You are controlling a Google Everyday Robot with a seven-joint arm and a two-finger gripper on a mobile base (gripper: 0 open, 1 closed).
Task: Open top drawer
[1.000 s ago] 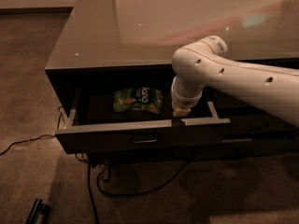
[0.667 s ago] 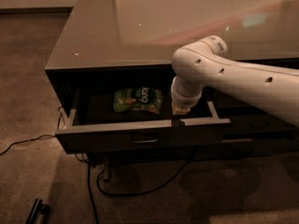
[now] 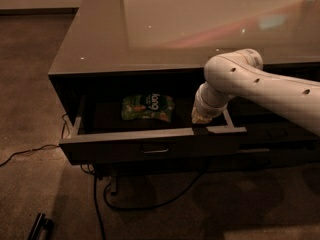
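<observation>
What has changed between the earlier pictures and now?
The arm and its hand have shifted slightly to the right and down in the picture; the hand is now just behind the front panel of the top drawer, right of its centre. The drawer stayed open as far as before, and the green bag inside it has not moved.

The wide dark grey-black top drawer (image 3: 115,151) stands pulled out toward the near side, from under the glossy top of the low dark cabinet (image 3: 100,44). Its inside is open to view from above. Its flat front faces near and sits level, with a small rectangular loop handle (image 3: 154,148) at its centre. Lighter grey side rails (image 3: 77,120) run back along its left and right edges into the cabinet. The gripper (image 3: 200,118) reaches down inside the drawer at its right end, just behind the front panel.
</observation>
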